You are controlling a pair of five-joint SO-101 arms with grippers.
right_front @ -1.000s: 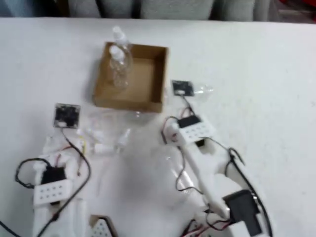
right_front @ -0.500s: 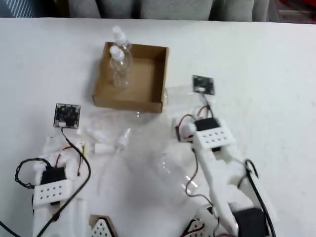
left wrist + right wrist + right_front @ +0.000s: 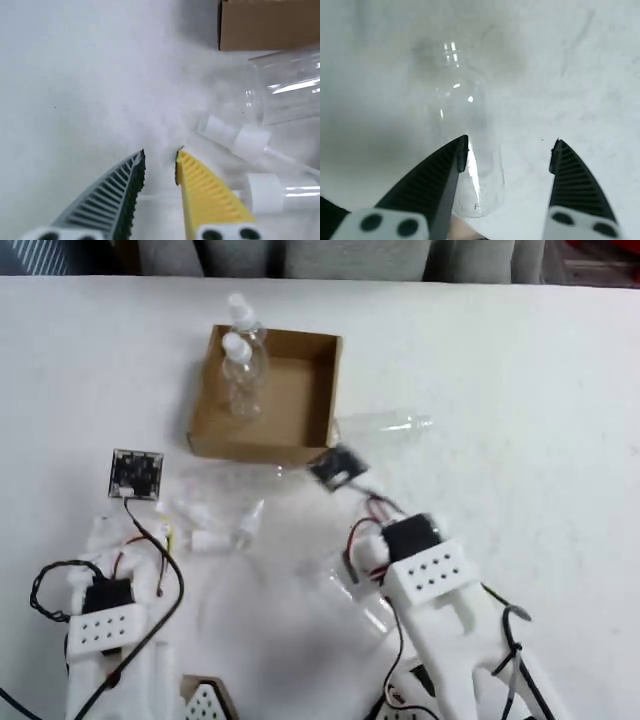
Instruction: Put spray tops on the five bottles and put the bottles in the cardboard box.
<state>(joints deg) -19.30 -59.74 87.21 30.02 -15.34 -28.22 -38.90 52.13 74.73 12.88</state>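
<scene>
Hanging over the table [image 3: 540, 370], the right gripper [image 3: 510, 150] is holding its black fingers wide apart, clamped on nothing. A clear uncapped bottle [image 3: 465, 150] is lying on its side beneath it. One fingertip is overlapping the bottle's side, and whether they are touching cannot be told. The high view is giving that bottle [image 3: 350, 592] as a faint shape just beside the right arm.

The left gripper [image 3: 160, 165] is holding its grey and yellow fingers a narrow gap apart over bare table, gripping nothing. Its wrist view is bringing close what blurs from above: two loose spray tops [image 3: 240, 140] with dip tubes are lying just beside a second bottle [image 3: 285, 95], near a corner of the cardboard box [image 3: 270, 25].

From above, the count is coming clear. One cardboard box [image 3: 325, 390] is sitting on the table. Two capped bottles [image 3: 240, 370] are standing upright at its left side, the nearer one inside it. Three uncapped ones are lying on the table: a third bottle [image 3: 385, 425] just right of the box, the second bottle [image 3: 250, 477] in front of it, and the one by the right arm. The spray tops [image 3: 215, 538] are lying between the left arm and the box.
</scene>
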